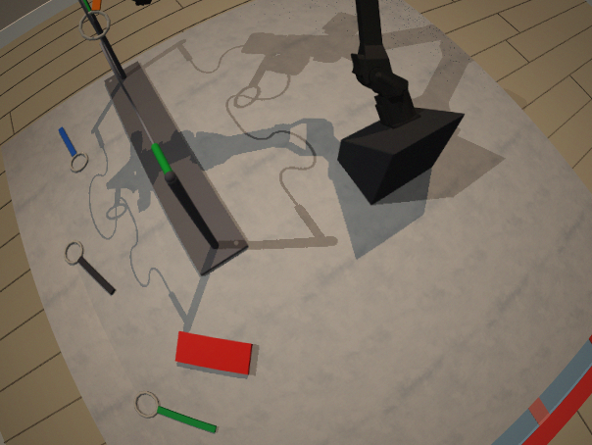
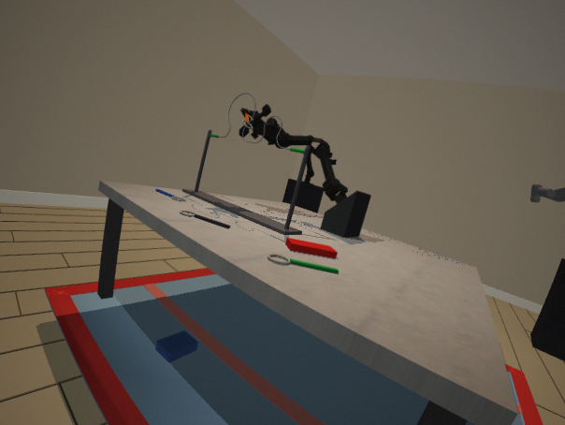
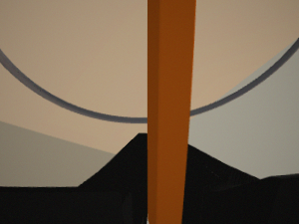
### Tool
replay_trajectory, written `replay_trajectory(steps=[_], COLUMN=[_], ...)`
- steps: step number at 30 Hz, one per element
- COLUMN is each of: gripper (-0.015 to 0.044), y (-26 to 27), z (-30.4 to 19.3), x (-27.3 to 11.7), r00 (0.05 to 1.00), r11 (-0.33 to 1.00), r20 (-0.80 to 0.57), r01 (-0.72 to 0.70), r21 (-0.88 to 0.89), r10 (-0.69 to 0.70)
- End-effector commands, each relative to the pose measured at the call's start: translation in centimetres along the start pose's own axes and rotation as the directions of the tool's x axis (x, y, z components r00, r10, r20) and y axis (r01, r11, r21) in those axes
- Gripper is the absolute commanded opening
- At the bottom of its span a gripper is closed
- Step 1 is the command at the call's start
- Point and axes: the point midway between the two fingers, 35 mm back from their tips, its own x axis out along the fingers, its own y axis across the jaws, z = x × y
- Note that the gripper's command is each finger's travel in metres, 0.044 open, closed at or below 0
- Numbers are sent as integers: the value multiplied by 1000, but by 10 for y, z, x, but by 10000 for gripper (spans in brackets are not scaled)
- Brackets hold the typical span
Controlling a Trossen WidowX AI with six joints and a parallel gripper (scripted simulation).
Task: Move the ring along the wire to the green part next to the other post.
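Observation:
The orange handle is held high above the table by my gripper, which is shut on it. The ring below it appears to surround the thin grey wire between the tall arch and the other bends; its exact gap to the wire cannot be told. In the wrist view the wire crosses behind the handle. The near green part and the far green part adjoin the near post and far post.
The dark base carries both posts. A red block and rings with blue, black and green handles lie on the table. My arm reaches past the near post, behind the wire.

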Motion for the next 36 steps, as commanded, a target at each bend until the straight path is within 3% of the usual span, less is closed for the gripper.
replay_trajectory(steps=[1, 18, 36], gripper=[-150, -150, -150], y=[8, 52, 94], z=[0, 6, 25], x=[0, -9, -25], r00=[1000, 989, 951], r11=[1000, 955, 812], r20=[-2, -16, 13], r01=[-9, -139, -269], r21=[25, 262, 518], r10=[9, 148, 308])
